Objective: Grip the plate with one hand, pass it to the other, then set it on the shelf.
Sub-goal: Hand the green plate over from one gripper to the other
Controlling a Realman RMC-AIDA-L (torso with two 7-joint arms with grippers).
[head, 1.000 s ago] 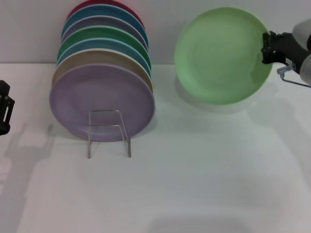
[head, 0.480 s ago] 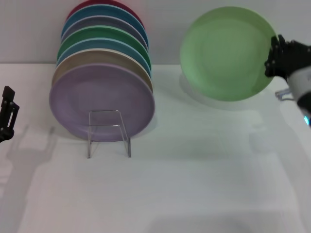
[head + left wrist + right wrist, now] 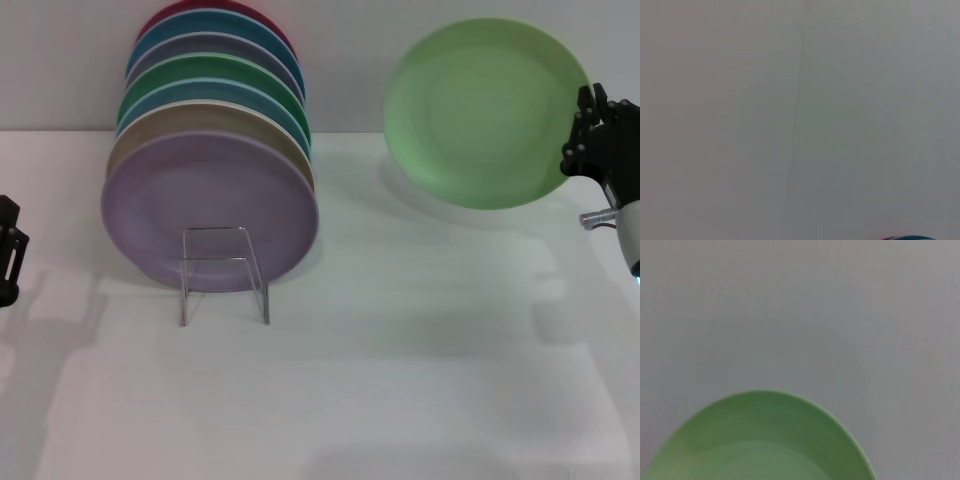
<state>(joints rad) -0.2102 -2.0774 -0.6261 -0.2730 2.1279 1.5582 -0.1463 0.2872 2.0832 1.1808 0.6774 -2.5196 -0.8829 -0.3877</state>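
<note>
**Plate held aloft at the right edge**

The right claw [image 3: 583,130] is clamped on the right rim of the plate [image 3: 487,112], holding it tilted and clear of the desk [image 3: 400,380] — its face turned toward the head camera, its shadow on the desk just below. In the right wrist view the plate [image 3: 757,440] fills the lower part of the picture against a plain grey wall [image 3: 800,305].

Well away from this claw, across the desk on the robot's left, stands the shelf [image 3: 225,272], its thin front loop resting on the desk. A row of upright plates leans in it, the lilac plate [image 3: 210,205] foremost.

Farther out still, at the left edge, the left claw [image 3: 8,250] hangs idle — whether it is open or closed I cannot tell.
</note>
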